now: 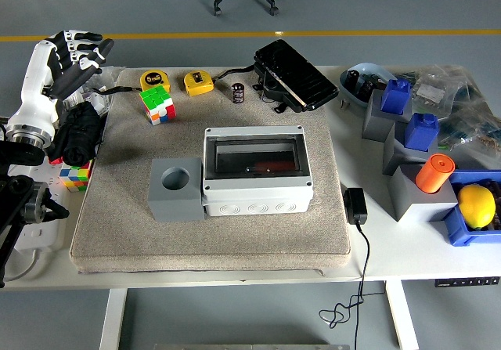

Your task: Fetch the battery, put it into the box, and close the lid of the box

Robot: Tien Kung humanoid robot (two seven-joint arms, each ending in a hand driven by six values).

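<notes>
The left hand (72,55) hovered with fingers spread and empty over the desk's (368,256) far left corner. The battery (238,93) lay inside the closed grey box (257,171) at the centre.

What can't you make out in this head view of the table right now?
- Details of the battery in the box: its tinted lid shows only a red blur.
- Print on the small dark cylinder: too small to read.
- Right hand: not in view.
- Left arm below the left hand: cut off by the picture's left edge.
</notes>
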